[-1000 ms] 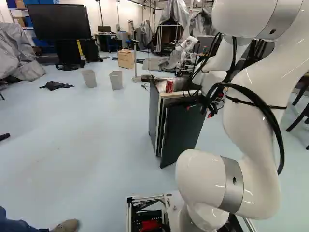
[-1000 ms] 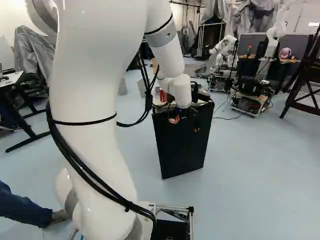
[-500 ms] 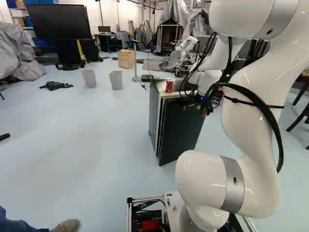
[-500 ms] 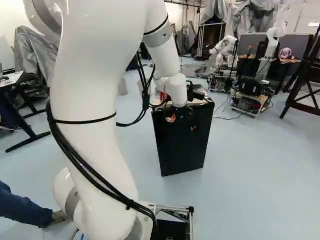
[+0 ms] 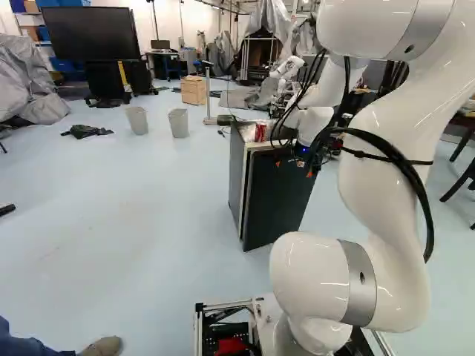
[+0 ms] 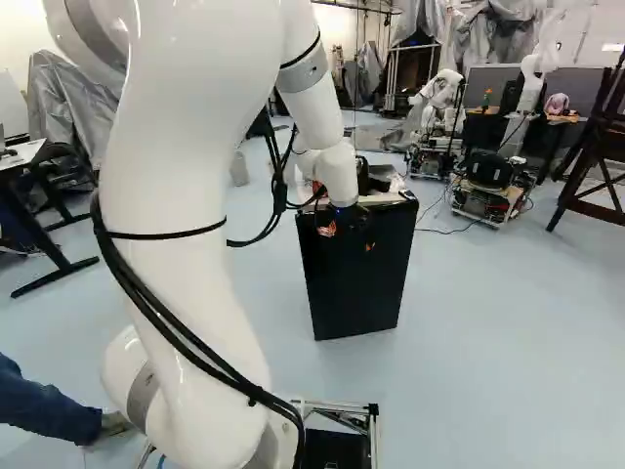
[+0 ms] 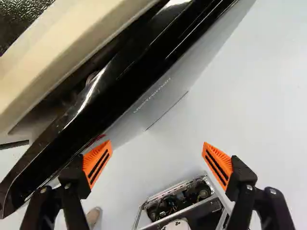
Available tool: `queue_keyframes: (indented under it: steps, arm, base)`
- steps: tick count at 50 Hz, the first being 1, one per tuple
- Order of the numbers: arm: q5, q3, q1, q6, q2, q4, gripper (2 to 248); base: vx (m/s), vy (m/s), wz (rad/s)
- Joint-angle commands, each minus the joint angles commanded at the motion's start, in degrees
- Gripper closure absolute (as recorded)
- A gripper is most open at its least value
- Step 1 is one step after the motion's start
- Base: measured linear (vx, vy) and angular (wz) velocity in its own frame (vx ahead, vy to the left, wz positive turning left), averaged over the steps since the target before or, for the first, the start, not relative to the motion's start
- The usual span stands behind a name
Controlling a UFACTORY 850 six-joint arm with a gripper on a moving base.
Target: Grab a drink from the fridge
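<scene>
My gripper is at the top of the small black fridge's door, which faces the base. In the right base view the gripper is in front of that door's upper part. The wrist view shows the gripper open, nothing gripped; one orange pad stands close by the door's glossy edge, the other over the floor. A narrow dark gap runs between door and cream-edged fridge top. On top stands a red can. The fridge's inside is hidden.
Black items and a crumpled wrapper lie on the fridge top. Two grey bins and a wooden box stand beyond. Another robot is behind the fridge. A person's leg and shoe are near the base's left.
My gripper has moved leftward along the door top. The fridge door has swung closer to the cabinet, narrowing the gap seen in the left base view. The base has not moved.
</scene>
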Motion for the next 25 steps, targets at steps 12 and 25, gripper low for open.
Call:
queue_keyframes:
  steps: [12,25]
  arm:
    - [0.0,-0.45,1.21,0.0,-0.35,0.0,3]
    - [0.0,-0.97,2.49,0.0,-0.75,0.0,3]
  base:
    - [0.0,0.0,0.0]
    - [0.0,0.0,0.0]
